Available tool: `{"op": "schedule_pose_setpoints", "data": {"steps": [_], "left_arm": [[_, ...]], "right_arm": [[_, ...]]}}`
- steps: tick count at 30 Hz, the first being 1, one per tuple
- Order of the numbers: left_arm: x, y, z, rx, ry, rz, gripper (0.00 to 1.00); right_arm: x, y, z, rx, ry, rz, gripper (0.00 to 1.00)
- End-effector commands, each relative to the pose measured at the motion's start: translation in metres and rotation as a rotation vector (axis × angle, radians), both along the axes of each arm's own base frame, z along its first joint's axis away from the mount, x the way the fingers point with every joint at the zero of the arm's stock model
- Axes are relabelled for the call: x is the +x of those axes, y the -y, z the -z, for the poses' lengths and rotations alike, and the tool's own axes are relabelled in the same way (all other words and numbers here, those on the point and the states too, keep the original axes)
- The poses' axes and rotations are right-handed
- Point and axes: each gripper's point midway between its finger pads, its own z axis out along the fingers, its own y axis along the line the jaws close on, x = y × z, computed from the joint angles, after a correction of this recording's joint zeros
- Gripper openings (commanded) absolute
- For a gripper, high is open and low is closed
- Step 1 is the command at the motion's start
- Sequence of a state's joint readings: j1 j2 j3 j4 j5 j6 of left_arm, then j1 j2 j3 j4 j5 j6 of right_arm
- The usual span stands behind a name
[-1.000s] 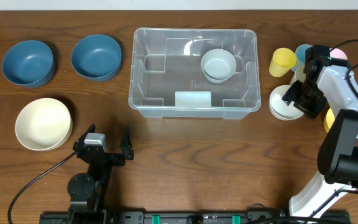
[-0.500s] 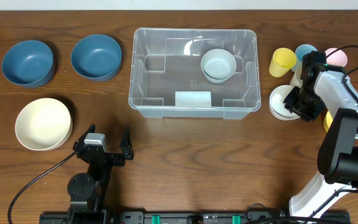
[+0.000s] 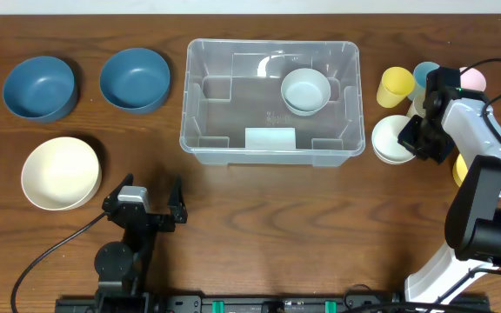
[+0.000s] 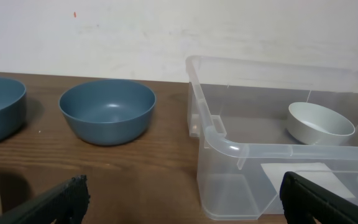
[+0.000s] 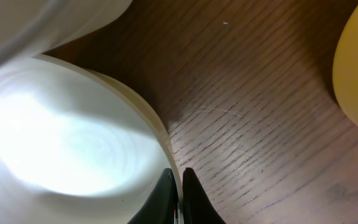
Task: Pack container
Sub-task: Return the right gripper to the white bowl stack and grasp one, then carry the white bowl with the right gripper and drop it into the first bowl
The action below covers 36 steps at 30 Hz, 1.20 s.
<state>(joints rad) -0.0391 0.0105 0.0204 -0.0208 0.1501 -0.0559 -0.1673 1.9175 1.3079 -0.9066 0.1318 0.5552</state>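
Observation:
The clear plastic container [image 3: 272, 43] stands at the middle back of the table, with a small pale bowl [image 3: 306, 90] inside its back right part. Just to its right sits a white bowl [image 3: 388, 143]. My right gripper [image 3: 414, 139] is shut on that bowl's right rim; in the right wrist view the two fingertips [image 5: 179, 186] pinch the thin wall of the white bowl [image 5: 61, 143]. My left gripper [image 3: 150, 202] rests open near the front edge, holding nothing. Its view shows the container [image 4: 229, 146] ahead to the right and the small pale bowl [image 4: 319, 123] inside.
Two blue bowls [image 3: 40, 87] [image 3: 135, 79] sit at the back left, and a cream bowl [image 3: 60, 173] lies in front of them. Yellow [image 3: 396, 87], blue [image 3: 424, 73] and pink [image 3: 471, 78] cups stand behind the right gripper. A yellow cup [image 5: 356, 68] is close on its right.
My right gripper has closed on the white bowl's rim, and the bowl has slid slightly left toward the container. The left arm has not moved.

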Motion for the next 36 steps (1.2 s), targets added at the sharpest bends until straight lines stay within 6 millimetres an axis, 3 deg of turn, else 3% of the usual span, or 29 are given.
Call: {"op": "schedule_pose_setpoints", "data": {"steps": [1, 5, 9, 20, 24, 28, 32, 36], "left_arm": [[-0.001, 0.001, 0.015, -0.001, -0.047, 0.006, 0.98], [-0.001, 0.001, 0.015, -0.001, -0.047, 0.006, 0.98], [-0.001, 0.001, 0.015, -0.001, -0.047, 0.006, 0.98], [-0.001, 0.001, 0.015, -0.001, -0.047, 0.006, 0.98], [-0.001, 0.001, 0.015, -0.001, -0.047, 0.006, 0.98], [-0.001, 0.001, 0.015, -0.002, -0.047, 0.006, 0.98], [-0.001, 0.001, 0.015, -0.001, -0.047, 0.006, 0.98], [-0.001, 0.001, 0.015, -0.001, -0.047, 0.006, 0.98]], "right_arm": [[-0.006, 0.004, 0.005, -0.018, -0.03, -0.01, 0.01], [-0.002, 0.003, -0.014, -0.015, 0.01, -0.011, 0.01], [0.003, -0.002, -0.049, -0.002, 0.101, -0.032, 0.01], [-0.012, -0.017, -0.182, -0.012, 0.476, -0.083, 0.01], [-0.006, -0.054, -0.235, 0.087, 0.7, -0.277, 0.01], [0.001, -0.093, -0.27, 0.122, 0.847, -0.443, 0.02], [0.013, -0.14, -0.283, 0.137, 0.918, -0.614, 0.02], [0.03, -0.174, -0.273, 0.072, 0.91, -0.703, 0.03]]}}
